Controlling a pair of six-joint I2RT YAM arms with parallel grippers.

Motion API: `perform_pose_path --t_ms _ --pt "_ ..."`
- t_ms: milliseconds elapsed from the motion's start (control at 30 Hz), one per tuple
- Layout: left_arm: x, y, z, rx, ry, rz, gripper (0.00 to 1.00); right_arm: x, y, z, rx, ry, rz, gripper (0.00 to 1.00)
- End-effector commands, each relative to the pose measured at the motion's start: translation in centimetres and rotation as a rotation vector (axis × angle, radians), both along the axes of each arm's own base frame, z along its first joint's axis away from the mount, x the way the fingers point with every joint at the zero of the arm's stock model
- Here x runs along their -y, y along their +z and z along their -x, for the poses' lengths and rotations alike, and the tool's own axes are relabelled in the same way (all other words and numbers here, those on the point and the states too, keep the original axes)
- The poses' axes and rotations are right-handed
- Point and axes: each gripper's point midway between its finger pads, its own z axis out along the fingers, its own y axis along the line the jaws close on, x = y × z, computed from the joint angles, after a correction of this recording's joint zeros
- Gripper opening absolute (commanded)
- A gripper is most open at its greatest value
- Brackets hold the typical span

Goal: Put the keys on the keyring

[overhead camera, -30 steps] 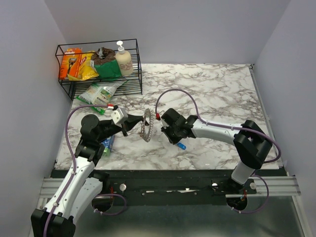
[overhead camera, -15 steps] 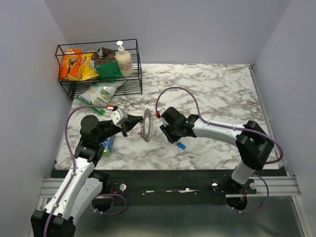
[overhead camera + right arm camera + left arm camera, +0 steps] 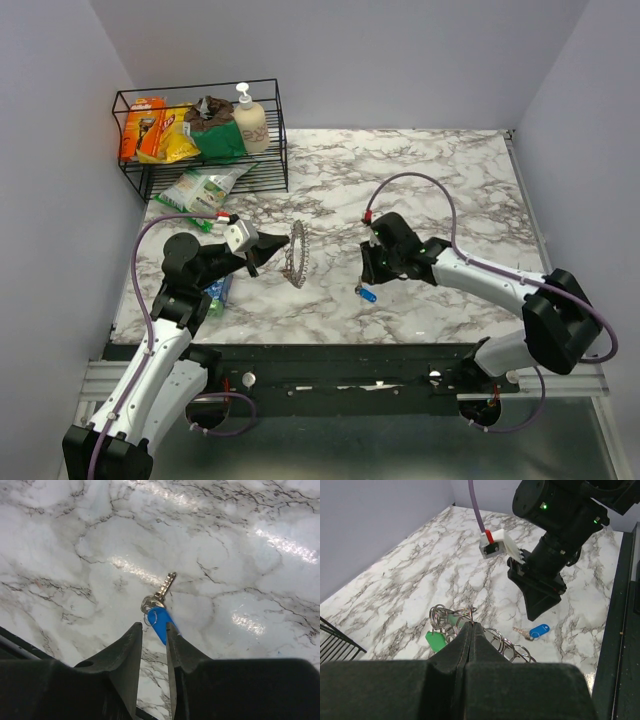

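My left gripper (image 3: 264,250) is shut on the keyring (image 3: 296,254), a silvery ring of linked loops held on edge above the table. In the left wrist view the closed tips (image 3: 471,625) pinch the keyring (image 3: 501,642), and a green-headed key (image 3: 436,640) hangs on it. A blue-headed key (image 3: 367,293) lies flat on the marble. My right gripper (image 3: 369,277) hovers just over it, jaws a narrow gap apart. In the right wrist view the blue key (image 3: 159,614) lies at the gripper's tips (image 3: 154,626), its blue head partly behind the right finger. Red and black keys are not visible.
A black wire basket (image 3: 270,160) with a soap bottle, packets and boxes stands at the back left. A green snack packet (image 3: 200,187) lies in front of it. A blue-green item (image 3: 218,292) lies beside my left arm. The table's front edge is a little way in front of the blue key.
My right gripper has drawn back to the right, away from the keyring, and now sits over the blue key. The left gripper and keyring have stayed put.
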Motion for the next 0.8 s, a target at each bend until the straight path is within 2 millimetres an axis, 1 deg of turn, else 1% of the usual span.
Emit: perform_pose_path --t_ms 0,133,200,233,367,567,767 --pt "0.1 1.2 0.5 0.063 -0.022 0.01 0.0 -0.5 0.8 0.1 -0.068 -0.026 -0.17 0.34" --pt "0.0 1.1 0.5 0.061 -0.022 0.009 0.0 -1.1 0.3 1.1 -0.131 -0.003 -0.215 0.34" --pt "0.0 1.0 0.4 0.057 -0.022 0.007 0.0 -1.3 -0.5 1.5 -0.175 -0.018 -0.22 0.32" --pt "0.1 1.1 0.5 0.06 -0.025 0.008 0.0 -1.7 -0.6 1.8 -0.197 -0.005 -0.239 0.32" --pt "0.0 1.0 0.5 0.06 -0.023 0.007 0.0 -2.1 -1.4 2.0 -0.237 -0.016 -0.246 0.31" --pt "0.2 1.1 0.7 0.064 -0.037 0.008 0.0 -1.1 -2.1 1.6 -0.226 -0.06 -0.187 0.32" --pt "0.2 1.1 0.8 0.065 -0.042 0.011 0.0 -0.6 -3.0 1.6 -0.237 -0.073 -0.154 0.33"
